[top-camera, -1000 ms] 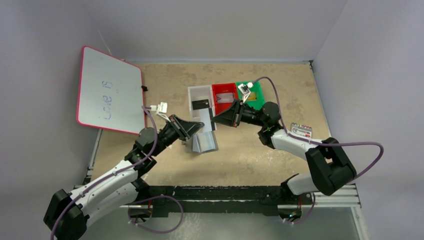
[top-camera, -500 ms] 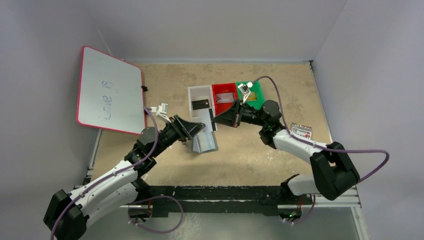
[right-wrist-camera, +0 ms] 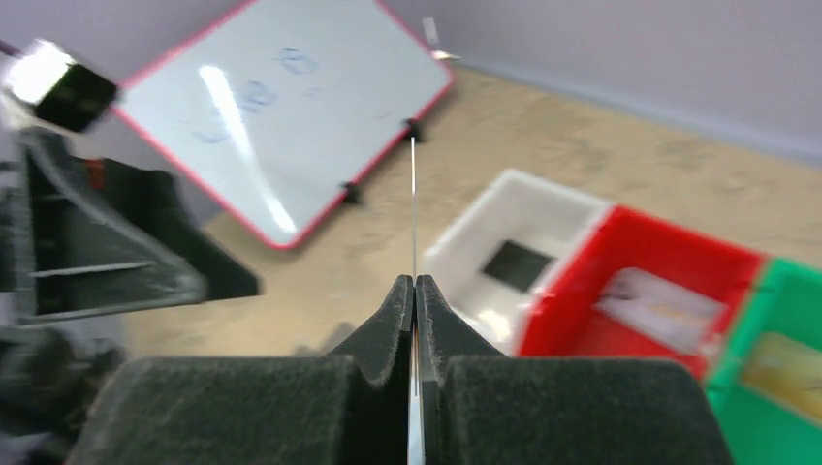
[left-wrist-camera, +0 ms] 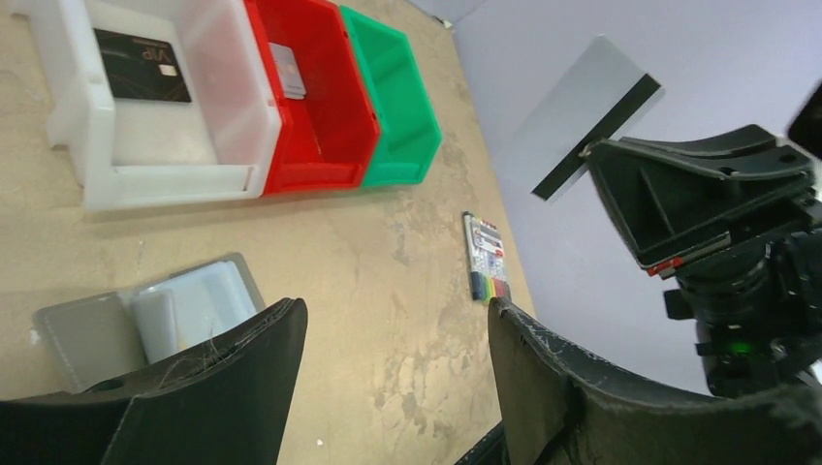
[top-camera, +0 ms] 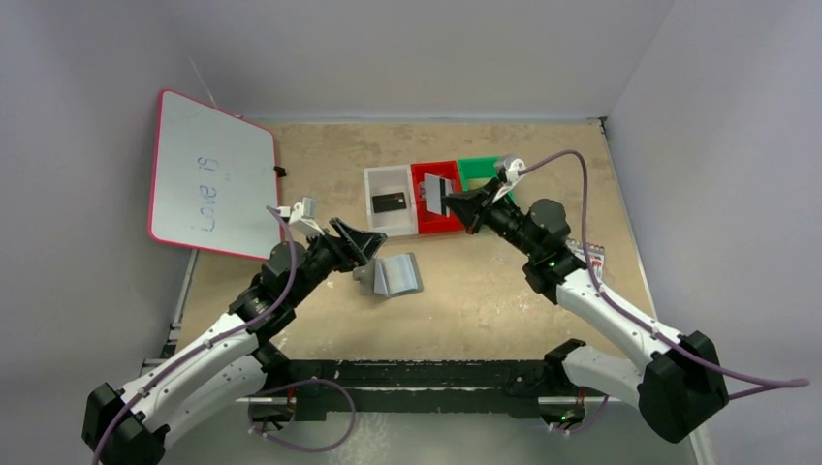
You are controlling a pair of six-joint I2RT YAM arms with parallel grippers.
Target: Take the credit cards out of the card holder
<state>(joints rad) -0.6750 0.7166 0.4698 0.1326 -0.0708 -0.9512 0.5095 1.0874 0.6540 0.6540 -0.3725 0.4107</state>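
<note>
Shifted back and rightward since a second ago, the right gripper (top-camera: 456,201) is now seen over the red tray (top-camera: 441,225), clamped tight on a silvery-grey card (top-camera: 436,193) with a black stripe. The left gripper (top-camera: 361,246) is held wide apart with nothing gripped, just beside the card holder (top-camera: 393,276), which is laid open on the table (top-camera: 485,291). A black card (top-camera: 388,201) is seen in the white tray (top-camera: 393,221), and a second grey card (left-wrist-camera: 287,70) in the red one.

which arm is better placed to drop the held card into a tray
Right. The right gripper is shut on a grey card near the red tray; the left gripper is open and empty by the card holder.
</note>
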